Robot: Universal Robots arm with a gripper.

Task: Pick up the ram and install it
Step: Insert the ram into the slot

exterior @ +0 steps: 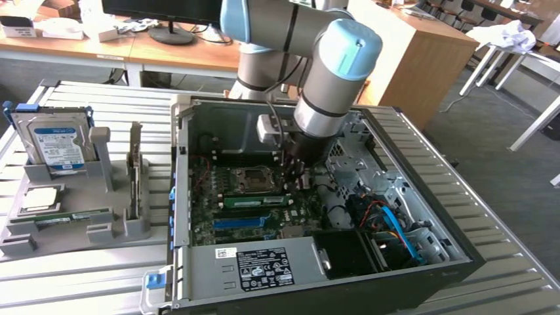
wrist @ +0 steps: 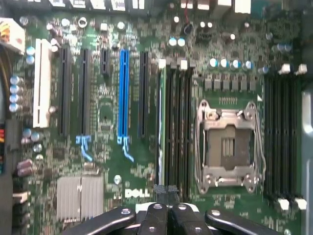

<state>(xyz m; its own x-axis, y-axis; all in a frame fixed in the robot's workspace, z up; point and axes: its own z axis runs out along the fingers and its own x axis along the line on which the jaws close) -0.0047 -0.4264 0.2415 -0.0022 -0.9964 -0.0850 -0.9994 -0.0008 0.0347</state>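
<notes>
The ram [exterior: 256,200] is a thin green stick with a white sticker. It stands on edge in a memory slot on the motherboard, beside the CPU socket [exterior: 249,177], inside the open computer case [exterior: 455,262]. From the wrist view the ram [wrist: 160,127] shows edge-on as a narrow green line in the slot farthest from the socket [wrist: 227,144]. My gripper [wrist: 166,190] hangs just above one end of those slots, its black fingertips pressed together with nothing between them. In the exterior view the gripper [exterior: 293,172] reaches down into the case beside the ram's end.
On the exterior view's left, a grey holder [exterior: 79,230] carries a silver hard drive [exterior: 57,144], a dark expansion card on edge [exterior: 134,170] and a thin green strip [exterior: 65,216]. The power supply [exterior: 254,266], cables [exterior: 394,223] and case walls crowd the board.
</notes>
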